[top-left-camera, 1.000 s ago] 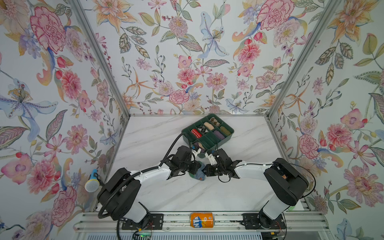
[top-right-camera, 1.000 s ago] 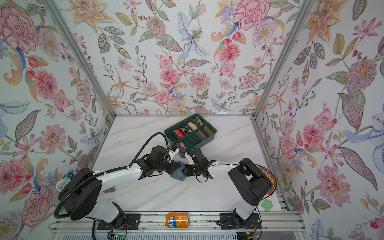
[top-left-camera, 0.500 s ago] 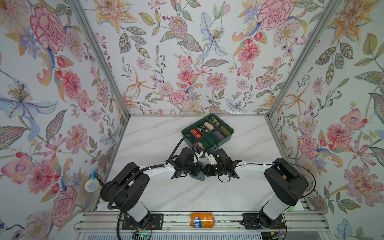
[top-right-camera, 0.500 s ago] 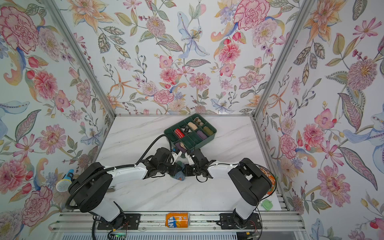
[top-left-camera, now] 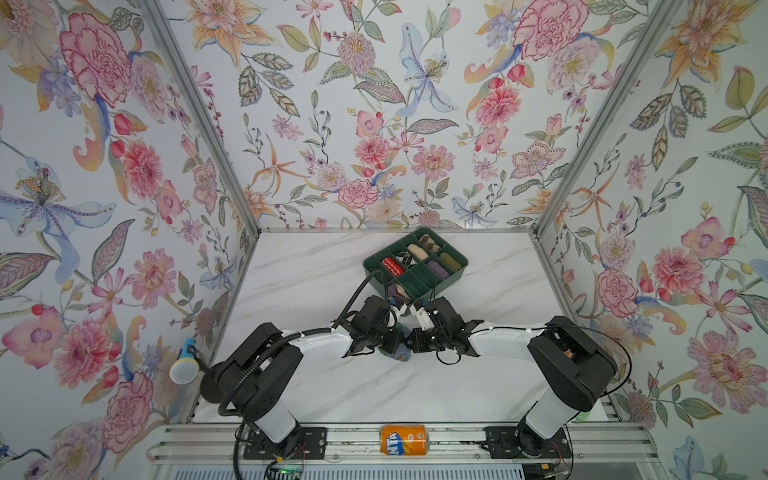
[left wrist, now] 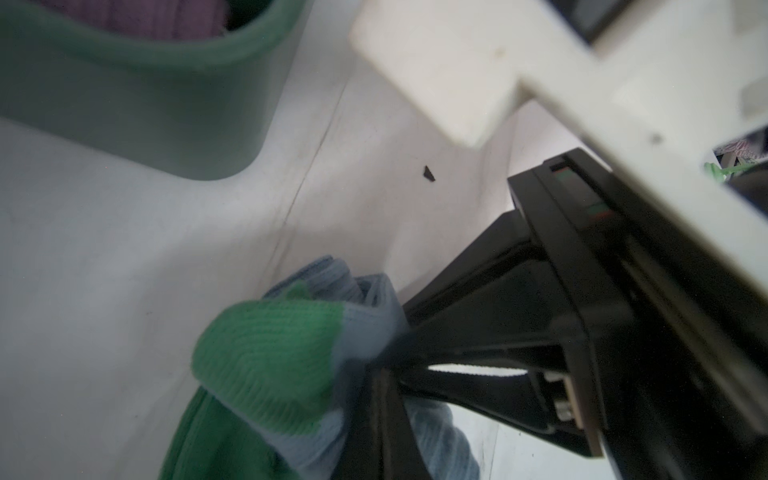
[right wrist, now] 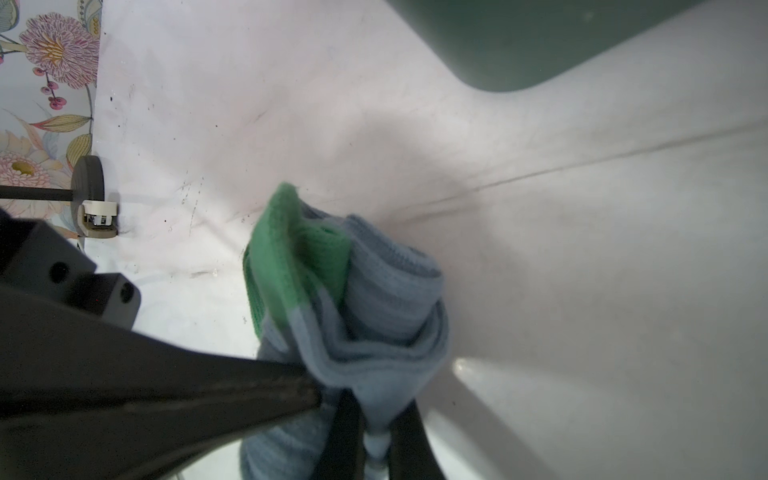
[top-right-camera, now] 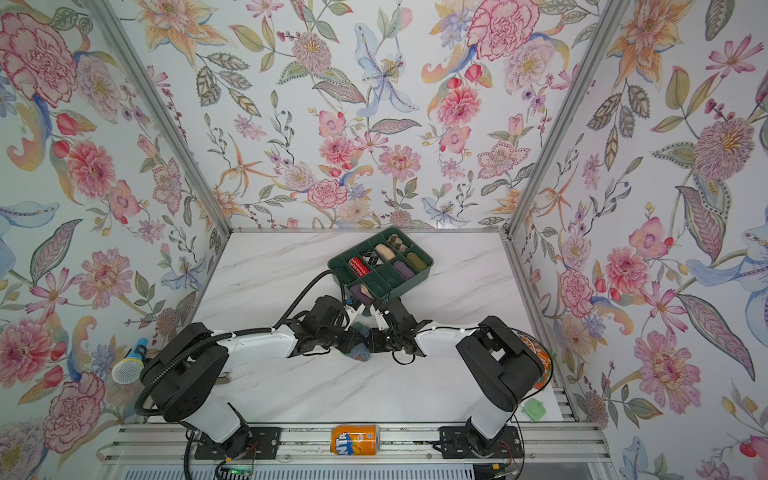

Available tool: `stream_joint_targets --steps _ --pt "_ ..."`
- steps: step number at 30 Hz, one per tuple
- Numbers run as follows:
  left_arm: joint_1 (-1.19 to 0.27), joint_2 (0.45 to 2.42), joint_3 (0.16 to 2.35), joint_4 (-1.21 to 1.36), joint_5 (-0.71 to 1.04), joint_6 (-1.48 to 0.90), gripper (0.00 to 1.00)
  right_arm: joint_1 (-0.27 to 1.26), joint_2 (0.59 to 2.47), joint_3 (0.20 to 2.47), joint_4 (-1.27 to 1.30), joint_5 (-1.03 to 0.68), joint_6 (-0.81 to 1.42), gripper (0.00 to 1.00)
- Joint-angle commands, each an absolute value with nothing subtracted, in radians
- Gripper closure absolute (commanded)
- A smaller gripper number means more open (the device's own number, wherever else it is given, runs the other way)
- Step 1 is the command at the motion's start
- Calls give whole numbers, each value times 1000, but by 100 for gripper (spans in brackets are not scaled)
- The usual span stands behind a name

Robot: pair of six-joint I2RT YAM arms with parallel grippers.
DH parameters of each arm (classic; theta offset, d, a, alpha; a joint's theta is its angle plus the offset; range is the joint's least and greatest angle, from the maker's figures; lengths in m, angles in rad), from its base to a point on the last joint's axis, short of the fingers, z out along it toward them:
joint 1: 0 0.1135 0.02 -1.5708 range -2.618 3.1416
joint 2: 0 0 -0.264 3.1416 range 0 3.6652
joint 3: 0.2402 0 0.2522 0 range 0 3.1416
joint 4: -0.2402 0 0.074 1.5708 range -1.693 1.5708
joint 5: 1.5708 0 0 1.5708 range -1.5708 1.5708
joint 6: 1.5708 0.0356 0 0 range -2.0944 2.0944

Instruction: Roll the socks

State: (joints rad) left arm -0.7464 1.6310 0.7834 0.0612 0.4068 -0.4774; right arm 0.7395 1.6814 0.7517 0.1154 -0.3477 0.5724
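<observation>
Both sets of jaws are shut, each pinching a fold of the same bundle. The left jaws and the right jaws meet nearly tip to tip on the socks, which sit bunched between them, low over the worktop; whether the bundle rests on it I cannot tell. In the right wrist view the right jaws nip a pale blue flap at one end of the socks while the left jaws press in from the side. In the left wrist view the green toe bulges out just ahead of the pinch.

Holding from two sides looks meant to stop the half-formed roll springing open. The ribbed knit is stretchy and loose layers show at the exposed end, so one pair probably steadies the core while the other tucks the outer layer. I judge the roll partly done, not tight.

Just beyond the jaws, away from the arm bases, stands a green tray with compartments, several holding rolled socks, among them a red roll.

White with grey veins, the worktop shows dark scuffs. Floral wallpaper closes it in on three sides. Behind the jaws an orange can lies on the rail between the arm bases.
</observation>
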Motion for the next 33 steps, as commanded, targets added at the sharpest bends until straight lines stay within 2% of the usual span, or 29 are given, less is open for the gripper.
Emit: stream_joint_targets --steps 1,18,29,33 --pt "-754 1626 762 -11 386 -448 100 746 1686 738 9 -308 558 94" --pt "-727 1604 710 -78 336 -410 100 742 1655 741 16 -316 558 87" --pt "-710 1604 653 -11 364 -415 100 724 1556 712 24 -341 569 70" --pt "-704 1601 644 4 371 -409 100 701 1497 689 -3 -321 565 68"
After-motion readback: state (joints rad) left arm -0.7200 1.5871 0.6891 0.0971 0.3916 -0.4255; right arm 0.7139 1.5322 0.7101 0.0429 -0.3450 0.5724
